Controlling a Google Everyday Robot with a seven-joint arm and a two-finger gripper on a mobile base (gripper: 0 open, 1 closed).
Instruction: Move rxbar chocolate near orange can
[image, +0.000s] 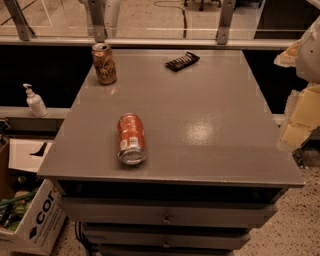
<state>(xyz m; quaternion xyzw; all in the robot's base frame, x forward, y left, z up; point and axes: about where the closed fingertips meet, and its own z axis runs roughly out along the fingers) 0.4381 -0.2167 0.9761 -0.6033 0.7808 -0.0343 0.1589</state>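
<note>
The rxbar chocolate (182, 61) is a flat black wrapper lying at the far middle-right of the grey table (210, 110). The orange can (104, 63), with brownish-orange and cream artwork, stands upright at the table's far left corner, well left of the bar. My gripper (300, 117) shows as a pale, blurred shape at the right edge of the view, beside and off the table's right side, far from the bar and holding nothing that I can see.
A redder-orange can with a white label (131, 139) lies on its side at the front left of the table. A white pump bottle (35, 101) stands on a ledge to the left. A cardboard box (30, 220) sits on the floor at lower left. Drawers run under the table front.
</note>
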